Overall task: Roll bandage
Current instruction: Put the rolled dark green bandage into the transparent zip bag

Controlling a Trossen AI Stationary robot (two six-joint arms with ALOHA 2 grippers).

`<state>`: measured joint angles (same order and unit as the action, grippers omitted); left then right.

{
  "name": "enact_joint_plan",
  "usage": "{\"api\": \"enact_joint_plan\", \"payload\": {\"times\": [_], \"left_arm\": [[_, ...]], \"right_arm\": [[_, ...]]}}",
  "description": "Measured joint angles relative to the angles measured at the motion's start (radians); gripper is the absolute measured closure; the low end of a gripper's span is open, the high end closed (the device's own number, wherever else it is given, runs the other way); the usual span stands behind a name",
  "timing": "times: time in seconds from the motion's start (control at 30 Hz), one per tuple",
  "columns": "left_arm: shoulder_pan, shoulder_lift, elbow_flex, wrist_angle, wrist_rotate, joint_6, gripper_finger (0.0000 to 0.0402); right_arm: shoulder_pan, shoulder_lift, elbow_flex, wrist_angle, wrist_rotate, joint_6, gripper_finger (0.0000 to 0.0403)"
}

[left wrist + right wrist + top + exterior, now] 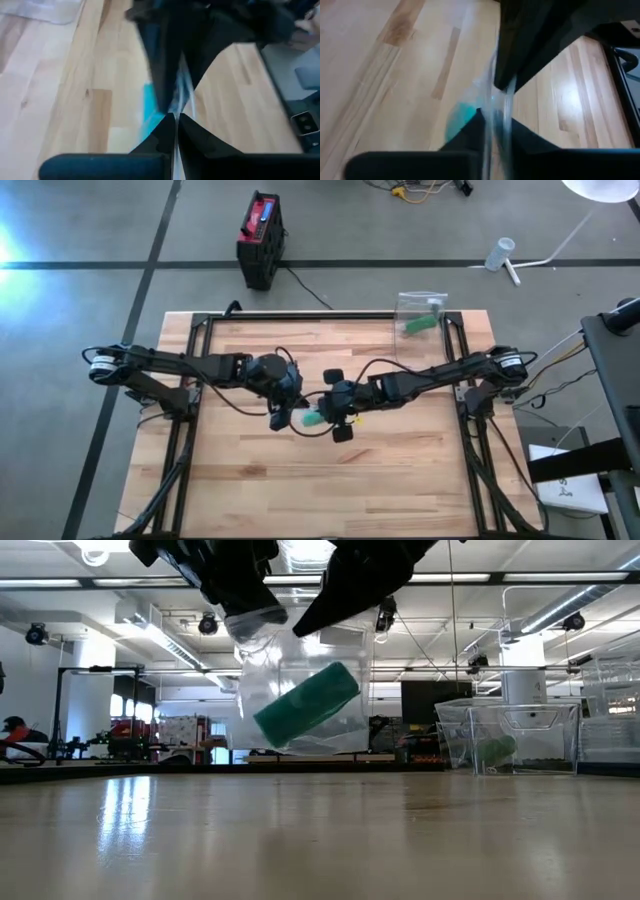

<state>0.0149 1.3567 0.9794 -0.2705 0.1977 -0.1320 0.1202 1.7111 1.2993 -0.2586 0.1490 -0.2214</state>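
Observation:
A clear plastic bag [300,670] hangs in the air over the middle of the table, with a green bandage roll [305,705] lying tilted in its bottom. From above the roll [313,420] shows between the two grippers. My left gripper [283,416] and my right gripper [327,416] face each other, and both are shut on the bag's top. In the low view the left gripper [245,600] is on the left and the right gripper [345,595] beside it. My left gripper pinches the bag's upper edge [181,95] between its two fingers, coming slanting down from the table's left. The bag hangs below the fingers, clear of the table. One layer or several, I cannot tell. My right gripper pinches the bag's upper film [496,107] between its two fingers, slanting down from the table's right, close beside the left gripper's hold. The bag hangs below it with the roll in the bottom, clear of the table.
A clear bin [421,313] with something green inside stands at the table's far right; in the low view this bin is at the back right. A red and black case [262,238] sits on the floor beyond the far edge. Bare wood [330,490] lies toward the near edge.

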Motion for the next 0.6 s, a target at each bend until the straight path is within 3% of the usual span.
{"api": "enact_joint_plan", "payload": {"times": [0.1,0.33,0.6], "left_arm": [[0.000,-0.009,0.013,-0.106,-0.048,0.059,0.0390],[-0.001,-0.042,0.162,-0.496,-0.233,0.114,0.0351],[-0.004,-0.170,0.157,-0.549,-0.264,0.107,0.0281]], "right_arm": [[0.002,-0.001,0.001,-0.022,-0.011,0.001,0.0396],[0.002,-0.015,0.001,-0.085,-0.133,0.092,0.0401],[0.004,-0.028,0.067,-0.102,-0.179,0.091,0.0402]]}}
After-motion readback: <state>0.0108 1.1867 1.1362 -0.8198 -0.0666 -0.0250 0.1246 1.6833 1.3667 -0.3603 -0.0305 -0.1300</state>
